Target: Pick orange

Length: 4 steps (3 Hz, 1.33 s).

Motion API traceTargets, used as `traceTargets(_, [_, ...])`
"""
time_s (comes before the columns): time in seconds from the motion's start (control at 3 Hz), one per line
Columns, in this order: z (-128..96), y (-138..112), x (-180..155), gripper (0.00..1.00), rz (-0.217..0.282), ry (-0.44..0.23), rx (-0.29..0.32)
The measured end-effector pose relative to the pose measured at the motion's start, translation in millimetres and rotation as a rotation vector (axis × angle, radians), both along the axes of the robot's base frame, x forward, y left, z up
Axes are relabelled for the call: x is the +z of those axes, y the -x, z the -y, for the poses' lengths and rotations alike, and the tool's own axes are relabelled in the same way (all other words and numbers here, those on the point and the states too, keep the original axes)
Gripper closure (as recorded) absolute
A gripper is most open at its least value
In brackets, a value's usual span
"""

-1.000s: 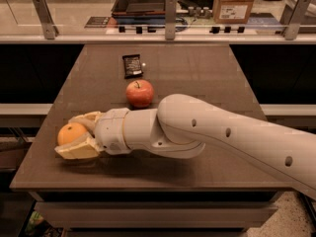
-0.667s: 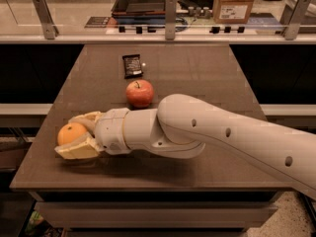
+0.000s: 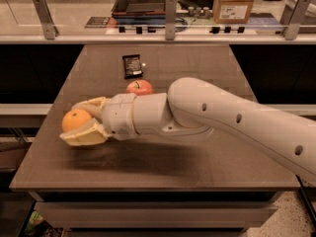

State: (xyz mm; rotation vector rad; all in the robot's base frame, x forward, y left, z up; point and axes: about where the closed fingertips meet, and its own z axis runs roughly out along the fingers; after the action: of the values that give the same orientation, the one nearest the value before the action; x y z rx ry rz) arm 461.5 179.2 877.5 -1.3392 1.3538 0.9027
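Note:
The orange (image 3: 74, 119) is round and yellow-orange, at the left side of the brown table (image 3: 163, 167). My gripper (image 3: 80, 120) reaches in from the right, and its two cream fingers (image 3: 85, 135) are closed around the orange, one behind it and one in front. The orange looks slightly above the tabletop, with a shadow under it. The white arm stretches across the table's middle.
A red apple (image 3: 139, 87) sits just behind my wrist. A small black packet (image 3: 132, 65) lies farther back on the table. A counter with a tray (image 3: 143, 1) and a cardboard box (image 3: 236, 3) runs behind. The table's left edge is close to the gripper.
The gripper with the orange has risen a little; the rest has not moved.

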Motion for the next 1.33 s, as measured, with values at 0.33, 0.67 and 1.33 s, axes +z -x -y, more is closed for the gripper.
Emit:
traceTargets(0.33, [12,-2,27,1.00,0.049,0.010,-0.002])
traceTargets(0.67, [17,0,54,1.00,0.115,0.023,-0.002])
traceTargets(1.33, [16,-1,87,1.00,0.213,0.027,0.018])
